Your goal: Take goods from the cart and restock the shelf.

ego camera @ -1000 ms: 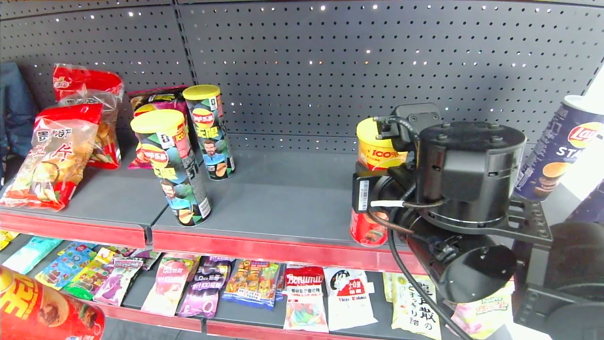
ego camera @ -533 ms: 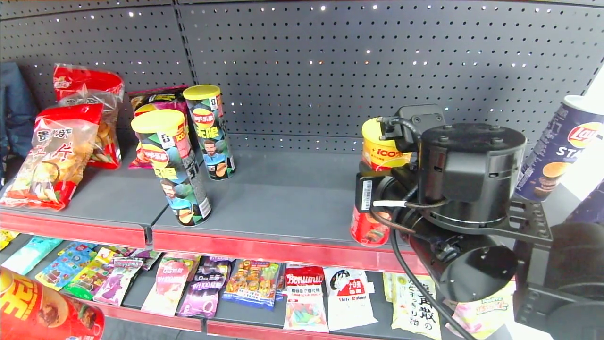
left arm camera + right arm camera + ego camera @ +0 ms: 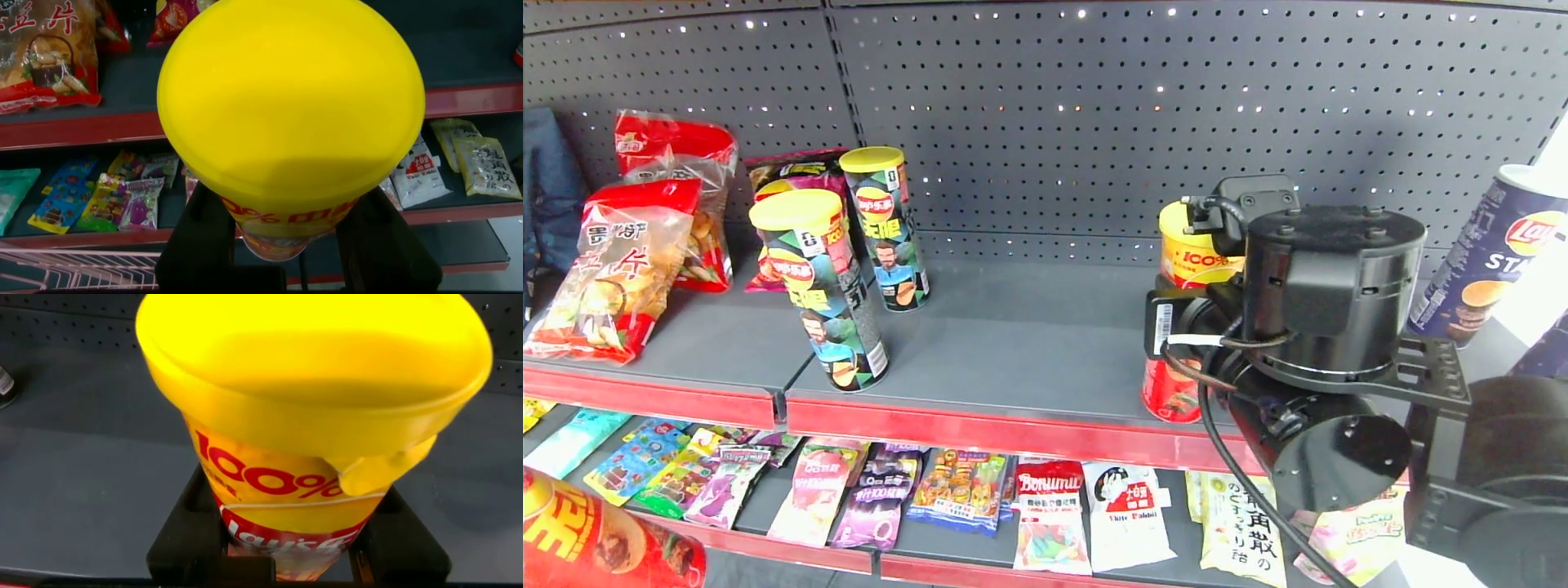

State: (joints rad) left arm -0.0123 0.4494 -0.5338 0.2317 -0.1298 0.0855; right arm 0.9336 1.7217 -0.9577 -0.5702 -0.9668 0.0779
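Although the right arm (image 3: 1331,327) hides most of it, a red can with a yellow lid (image 3: 1188,257) shows at the centre right of the head view, over the upper shelf (image 3: 1013,343) near its red front edge. Only the lid and the red bottom end peek out from behind the arm, so whether the base rests on the shelf cannot be told. In the right wrist view the same can (image 3: 315,392) sits upright between the black right jaws, which are closed against its sides low down; its lid blocks much of the shelf behind.

A second red can (image 3: 588,539) is cut off by the lower left corner of the head view. In the left wrist view its yellow lid (image 3: 290,106) covers the middle of the frame, and the left jaws grip it below the lid, their tips hidden under it.

On the upper shelf at the left stand two upright tubes (image 3: 821,286) with yellow lids, with snack bags (image 3: 613,269) beside them at the far left. A dark blue tube (image 3: 1486,261) leans at the right edge, partly hidden by the arm. Flat packets (image 3: 1045,514) line the lower shelf, some cut off by the bottom of the frame
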